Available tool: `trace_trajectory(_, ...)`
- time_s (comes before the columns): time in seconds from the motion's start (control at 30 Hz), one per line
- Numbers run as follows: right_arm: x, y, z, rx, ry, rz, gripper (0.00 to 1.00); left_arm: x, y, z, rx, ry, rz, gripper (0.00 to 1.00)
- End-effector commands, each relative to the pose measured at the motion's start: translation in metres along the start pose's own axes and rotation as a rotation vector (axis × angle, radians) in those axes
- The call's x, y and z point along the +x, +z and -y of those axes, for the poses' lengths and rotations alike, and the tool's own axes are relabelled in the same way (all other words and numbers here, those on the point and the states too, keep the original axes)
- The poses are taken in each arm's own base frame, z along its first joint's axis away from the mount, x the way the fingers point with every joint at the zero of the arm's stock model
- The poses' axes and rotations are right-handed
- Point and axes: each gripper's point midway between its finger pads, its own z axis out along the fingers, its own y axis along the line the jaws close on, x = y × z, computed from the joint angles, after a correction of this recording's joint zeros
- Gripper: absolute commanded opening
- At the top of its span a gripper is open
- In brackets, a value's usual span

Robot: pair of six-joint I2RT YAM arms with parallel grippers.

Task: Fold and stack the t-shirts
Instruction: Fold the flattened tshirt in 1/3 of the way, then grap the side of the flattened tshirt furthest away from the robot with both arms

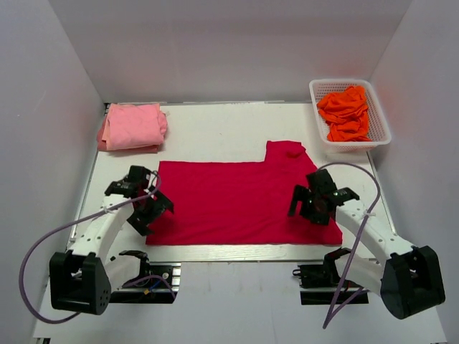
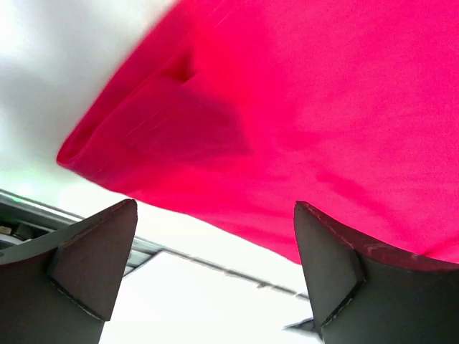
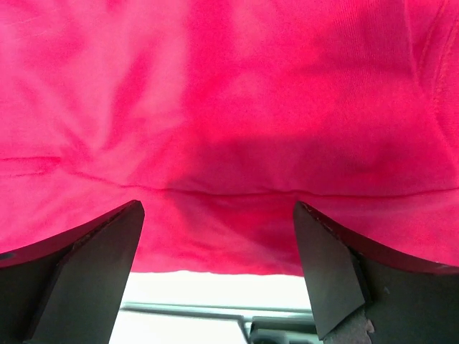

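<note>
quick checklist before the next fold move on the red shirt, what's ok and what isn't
1. Left hand open: ok.
2. Right hand open: ok.
3. Red t-shirt spread out between the hands: ok.
4. Either hand touching the cloth: cannot tell.
5. Pink t-shirt folded at the far left, apart from the red one: ok.
6. Orange t-shirts folded: not ok, bunched in the basket.
</note>
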Motion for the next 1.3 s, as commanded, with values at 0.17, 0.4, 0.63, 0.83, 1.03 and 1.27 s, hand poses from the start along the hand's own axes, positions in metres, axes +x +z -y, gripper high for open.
trace_trajectory(0.17, -0.126, -0.043, -0.058, -0.055, -0.104, 0.279, 0.9, -0.105, -0.061, 0.061, 0.025, -0.016, 0.357, 1.0)
trace_trajectory(0.4, -0.224, -0.056, -0.072, 0.1, -0.055, 0.467, 0.9, -0.171, -0.018, 0.117, -0.072, 0.044, 0.396, 1.0)
trace_trajectory(0.63, -0.272, -0.011, -0.078, 0.193, -0.044, 0.433, 0.9, -0.214, 0.018, 0.144, -0.153, 0.073, 0.443, 0.91)
trace_trajectory(0.83, -0.305, 0.034, -0.071, 0.262, -0.036, 0.373, 0.9, -0.207, 0.061, 0.137, -0.222, 0.092, 0.357, 0.77)
trace_trajectory(1.03, -0.327, 0.068, -0.069, 0.31, -0.089, 0.35, 0.9, -0.189, 0.084, 0.13, -0.237, 0.12, 0.285, 0.48)
trace_trajectory(1.27, -0.33, 0.106, -0.069, 0.288, -0.104, 0.31, 0.9, -0.183, 0.093, 0.137, -0.181, 0.13, 0.258, 0.15)
